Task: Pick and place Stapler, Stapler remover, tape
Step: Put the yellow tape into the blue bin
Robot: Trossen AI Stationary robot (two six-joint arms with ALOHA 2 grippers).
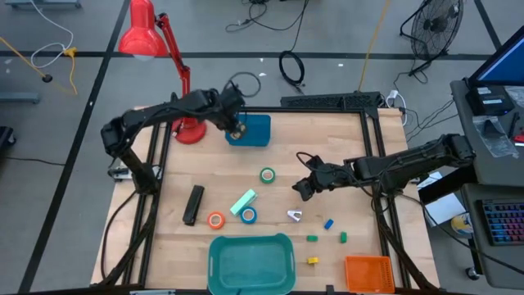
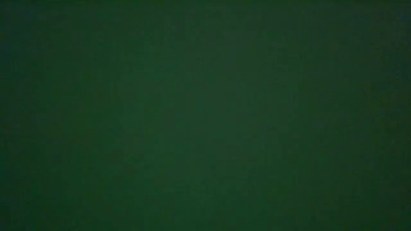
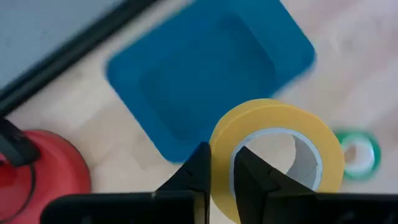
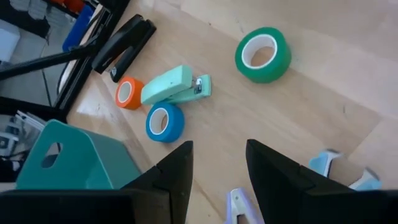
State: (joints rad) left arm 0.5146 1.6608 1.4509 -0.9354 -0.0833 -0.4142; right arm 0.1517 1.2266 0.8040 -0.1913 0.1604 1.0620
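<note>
Pinching 1 wall of the yellow tape roll [image 3: 277, 155] over the blue tray [image 3: 208, 74], the left gripper [image 3: 221, 171] risks dropping it onto the rim, while the right gripper [image 4: 217, 165] hangs spread, empty, near the stapler remover [image 4: 239, 205].

The table [image 1: 246, 176] is topped with pale wood, its grain plainly seen and its finish matt. The blue tray [image 3: 211, 68] looks like smooth plastic with a dull sheen. The yellow tape [image 3: 280, 155] is wound smooth around a pale paper-like core, and it is clamped by matt black fingers [image 3: 198, 174]. A glossy face is shown by the green tape [image 4: 263, 54]. The stapler [image 4: 124, 45] is of black, slightly shiny plastic, while the mint block [image 4: 168, 85] is matt plastic with a bright metal tip. The red lamp [image 1: 141, 33] is glossily finished.
</note>
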